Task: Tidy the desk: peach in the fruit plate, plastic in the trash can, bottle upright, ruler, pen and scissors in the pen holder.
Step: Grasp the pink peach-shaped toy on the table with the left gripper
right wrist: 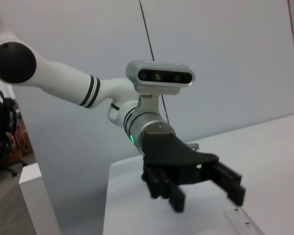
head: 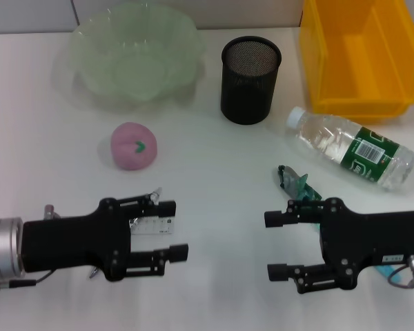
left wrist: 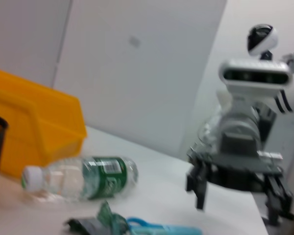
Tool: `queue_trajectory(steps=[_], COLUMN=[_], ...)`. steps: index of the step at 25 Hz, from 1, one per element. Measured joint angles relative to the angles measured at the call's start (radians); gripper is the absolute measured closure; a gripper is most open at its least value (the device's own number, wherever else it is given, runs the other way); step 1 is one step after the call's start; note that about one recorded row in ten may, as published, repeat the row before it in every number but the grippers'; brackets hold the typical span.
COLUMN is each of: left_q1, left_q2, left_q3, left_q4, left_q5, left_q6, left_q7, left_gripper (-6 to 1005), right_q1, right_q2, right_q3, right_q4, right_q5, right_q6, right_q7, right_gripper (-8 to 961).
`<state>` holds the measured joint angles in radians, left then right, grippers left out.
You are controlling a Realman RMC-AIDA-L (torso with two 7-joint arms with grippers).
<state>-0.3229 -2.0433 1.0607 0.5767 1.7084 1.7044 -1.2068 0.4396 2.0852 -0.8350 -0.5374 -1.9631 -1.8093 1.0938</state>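
Lying on its side at the right of the white desk (head: 214, 179), the clear plastic water bottle with green label (head: 352, 147) has its long axis running diagonally, white cap pointed far-left toward the black wire-mesh cylindrical pen holder (head: 250, 79). The yellow rigid plastic bin (head: 362, 55) is seen at far right, the translucent pale-green scalloped fruit plate (head: 132, 58) at far left. The pink round matte peach (head: 132, 145) is placed near of the plate, well apart from it. The crumpled dark-green plastic scrap (head: 293, 181) and light-blue scissor handles (left wrist: 161, 228) are partly hidden by the right gripper (head: 279, 245), fingers spread. The clear flat ruler (head: 152, 226) is partly covered by the left gripper (head: 176, 231), fingers also spread, nothing pinched. Both grippers point inward, near edge.
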Motion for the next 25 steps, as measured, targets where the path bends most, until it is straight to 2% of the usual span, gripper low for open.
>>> queue_trajectory(steps=[3,4,6,8,9,12,13,18,25], left_q1=[-0.002,-0.011,-0.021,-0.021,-0.052,-0.075,-0.125,-0.167,-0.149], left_q2=[-0.004,-0.014,-0.021,-0.021,-0.026,-0.027,-0.028,-0.026,-0.023], left_q3=[-0.014,-0.061,-0.089,-0.089,-0.126,-0.132,-0.130,-0.126,-0.133], left_q4=[0.002,0.005,0.005,0.005,-0.002,-0.012,-0.032,-0.026,0.031], left_q5=[0.000,0.000,-0.001,-0.001,-0.004,-0.005,-0.006,-0.001,-0.003], left_q6=[0.000,-0.002,-0.008,-0.008,-0.038,-0.070,-0.166,-0.315,-0.390], left_q7=[0.000,0.000,0.001,0.001,-0.008,-0.026,-0.101,-0.245,-0.271], left_gripper=[249,250,252,254,255,257,258,263,269], right_q1=[-0.014,-0.021,-0.037,-0.050,-0.056,-0.069,-0.072,-0.073,-0.075], right_q2=[-0.001,-0.001,-0.001,-0.002,-0.002,-0.003,-0.002,-0.002,-0.003], right_q3=[0.008,0.015,0.038,0.052,0.055,0.060,0.065,0.091,0.117], right_q4=[0.057,0.074,0.108,0.135,0.148,0.168,0.175,0.215,0.246], right_q5=[0.005,0.008,0.024,0.046,0.060,0.089,0.093,0.110,0.122], right_q6=[0.008,0.009,0.010,0.012,0.014,0.017,0.018,0.019,0.031], right_q7=[-0.056,-0.078,-0.126,-0.153,-0.163,-0.181,-0.185,-0.205,-0.230], right_gripper=[189,189,189,188,188,188,188,188,189])
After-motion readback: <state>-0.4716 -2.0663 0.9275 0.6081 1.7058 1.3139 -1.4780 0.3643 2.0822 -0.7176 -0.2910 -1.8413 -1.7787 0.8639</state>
